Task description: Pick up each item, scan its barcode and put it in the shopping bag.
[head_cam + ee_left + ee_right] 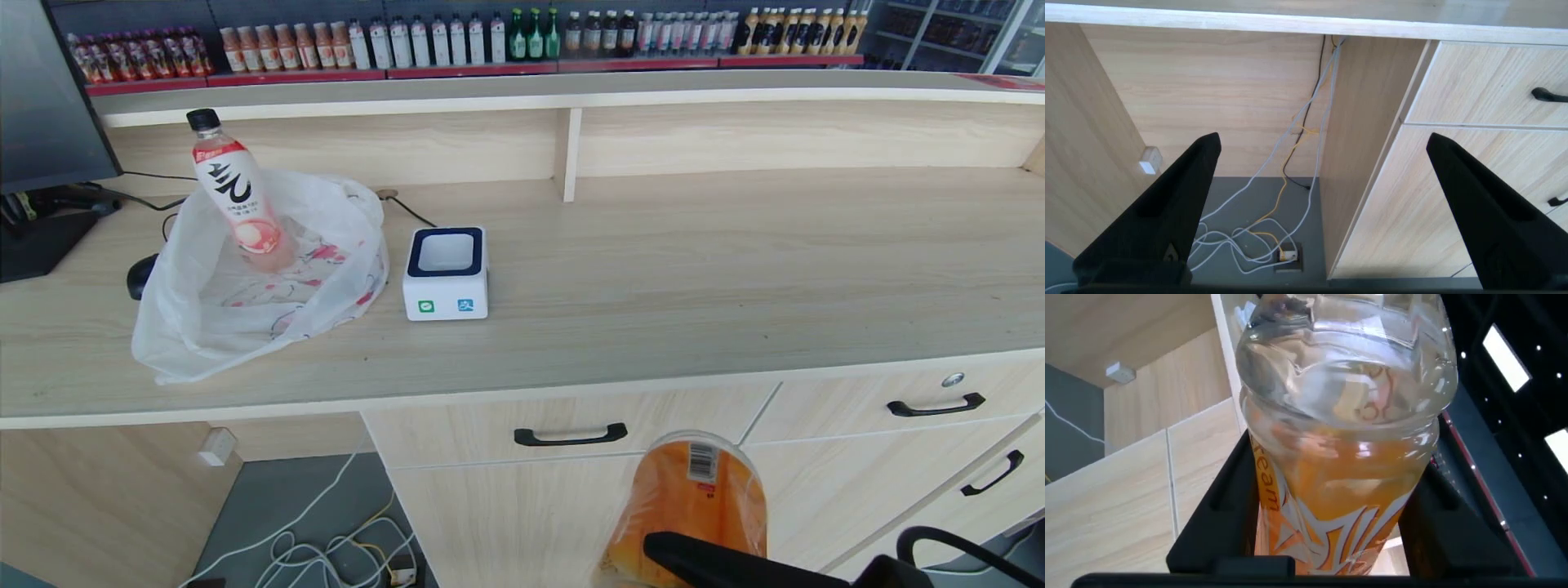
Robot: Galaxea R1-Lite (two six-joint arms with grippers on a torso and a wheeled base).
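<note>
Holding the orange bottle (pixel 690 506) in the right hand (pixel 1331 527) at the bottom middle of the frame, left hand (pixel 1323 147) open and empty; looks hard, slippery and full, so best held round its middle.

— How is the light?
— Bright, even, from overhead. Bag (pixel 245 318) and scanner (pixel 446 273) throw only faint, soft shadows on the bench (pixel 694 269).
— Glare?
— White highlights on the orange bottle's (pixel 1347 416) clear top in the right wrist view, ceiling lamps (pixel 1503 355) bright behind it. The ledge (pixel 735 86) along the bench's far edge bows toward the right corner.
</note>
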